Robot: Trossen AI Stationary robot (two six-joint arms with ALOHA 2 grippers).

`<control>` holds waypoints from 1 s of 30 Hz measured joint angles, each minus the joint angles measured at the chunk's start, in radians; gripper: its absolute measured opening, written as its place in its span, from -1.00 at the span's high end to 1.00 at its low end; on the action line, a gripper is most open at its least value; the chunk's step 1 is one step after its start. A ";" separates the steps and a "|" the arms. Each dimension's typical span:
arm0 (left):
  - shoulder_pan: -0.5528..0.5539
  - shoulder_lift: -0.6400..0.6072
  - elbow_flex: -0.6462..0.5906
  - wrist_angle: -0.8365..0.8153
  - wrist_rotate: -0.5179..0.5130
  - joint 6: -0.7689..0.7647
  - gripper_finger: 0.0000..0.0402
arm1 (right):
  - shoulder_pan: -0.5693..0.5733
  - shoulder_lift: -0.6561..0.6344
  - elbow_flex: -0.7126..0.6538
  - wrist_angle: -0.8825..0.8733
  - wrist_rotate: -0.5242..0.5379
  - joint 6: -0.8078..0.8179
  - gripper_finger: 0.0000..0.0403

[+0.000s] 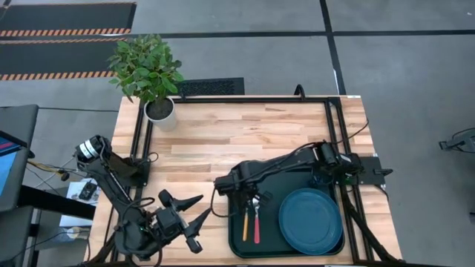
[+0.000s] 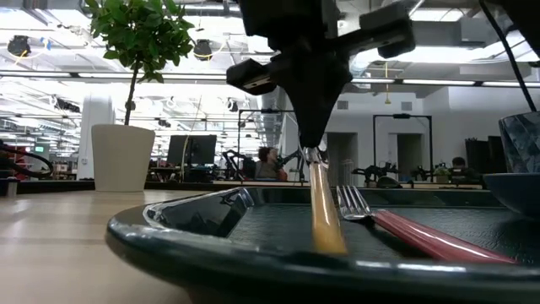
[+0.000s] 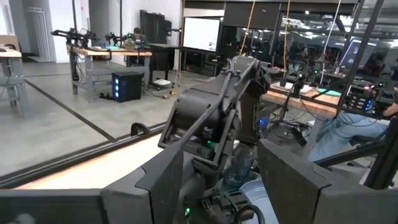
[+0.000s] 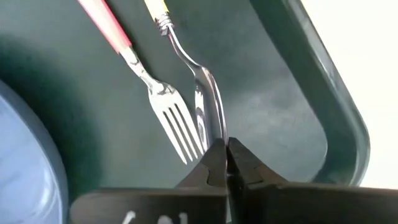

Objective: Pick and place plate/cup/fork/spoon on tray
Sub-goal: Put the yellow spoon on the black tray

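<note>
The left claw (image 1: pixel 180 211) waits near the worktop's (image 1: pixel 223 137) front left corner, its fingers spread wide and holding nothing. To its right, the tray (image 1: pixel 236 241) carries the spoon (image 1: pixel 246 219) and the fork (image 1: pixel 257 225) side by side, just apart, then the plate (image 1: pixel 310 221) on its right half, with the clear blue cup behind it. The right claw (image 1: pixel 249 194) is over the tray's back left part, pinched tight on the spoon's metal bowl (image 4: pixel 208 109).

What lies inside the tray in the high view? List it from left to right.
Orange-yellow-handled metal spoon, held at its bowl by the right hand → red-handled metal fork → round dark teal-blue plate → clear blue cup behind the plate, all within the dark green rectangular plastic tray.
</note>
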 joint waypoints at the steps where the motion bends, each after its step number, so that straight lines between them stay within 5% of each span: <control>1: 0.000 0.000 0.000 0.000 0.000 0.000 0.03 | -0.002 0.000 0.000 0.004 0.000 0.000 0.95; 22: 0.002 0.000 0.000 -0.019 0.000 -0.008 0.03 | -0.003 0.000 0.000 0.087 0.023 -0.003 0.61; 30: 0.003 0.000 0.000 -0.138 0.000 -0.141 0.03 | 0.001 -0.070 -0.001 0.022 0.035 0.163 0.57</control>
